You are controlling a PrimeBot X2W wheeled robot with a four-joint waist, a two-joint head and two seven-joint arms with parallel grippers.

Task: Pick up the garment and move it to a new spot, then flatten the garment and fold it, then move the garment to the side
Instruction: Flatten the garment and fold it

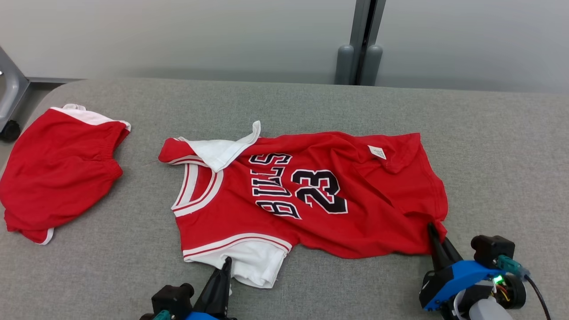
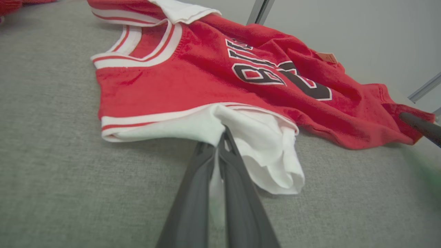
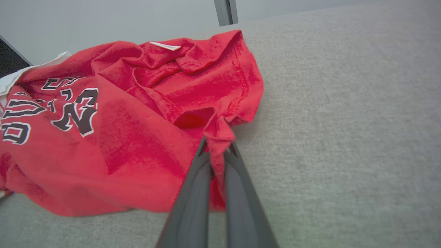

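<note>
The red basketball jersey (image 1: 311, 195) with "BULLS 23" in black and white sleeves is lying face up in the middle of the grey fabric-covered desk (image 1: 311, 102). Its neck hole points left and its hem points right, and it's pretty rumpled at the hem end. The left end effector (image 1: 227, 261) is clenched on the near white sleeve (image 2: 262, 144), right at the jersey's near edge, and you can see white cloth pinched between its two dark fingers. The right end effector (image 1: 432, 229) is clamped on the near right hem corner, with red fabric bunched in its grip. The far sleeve is flipped over onto the chest. There's a small white label (image 1: 377, 152) near the far hem. Over on the left sits a pair of red shorts with white trim (image 1: 58, 173), well apart from the jersey.
</note>
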